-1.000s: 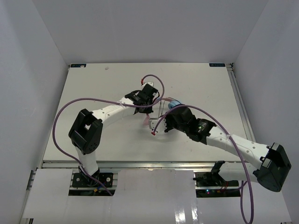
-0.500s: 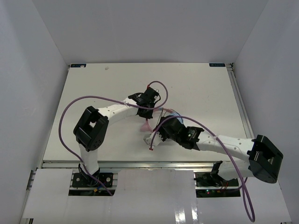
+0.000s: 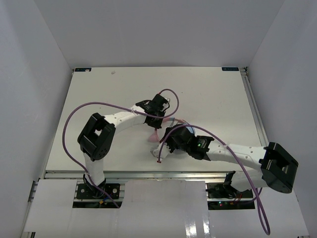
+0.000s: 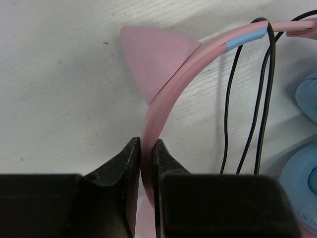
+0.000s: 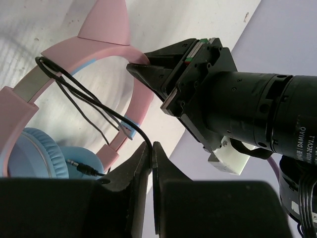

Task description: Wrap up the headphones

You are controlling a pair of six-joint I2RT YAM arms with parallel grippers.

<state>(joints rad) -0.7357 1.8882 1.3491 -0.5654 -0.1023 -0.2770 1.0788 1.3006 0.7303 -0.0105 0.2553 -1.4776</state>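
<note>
The headphones point(image 3: 156, 134) lie mid-table, mostly hidden under both wrists in the top view. In the left wrist view my left gripper point(image 4: 147, 144) is shut on the pink headband point(image 4: 171, 94), just below a cat-ear point point(image 4: 151, 57). Thin black cord point(image 4: 262, 99) loops over the band beside a light-blue ear cup point(image 4: 302, 183). My right gripper point(image 5: 151, 145) is shut on the black cord point(image 5: 94, 101), which runs up to the headband point(image 5: 94, 47). The cord's plug point(image 5: 81, 166) rests against the blue ear cup point(image 5: 34, 153). The left gripper's fingers point(image 5: 148, 72) clamp the band just beyond.
Thick purple robot cables point(image 3: 74, 111) arc over the left arm and the right arm point(image 3: 237, 151). White walls enclose the table point(image 3: 99, 89) on three sides. A metal rail point(image 3: 148, 173) runs along the near edge. The two wrists are very close together.
My right arm has swung left and toward the near edge with the cord held. The left gripper and the headband shifted slightly nearer. Both grips stayed shut.
</note>
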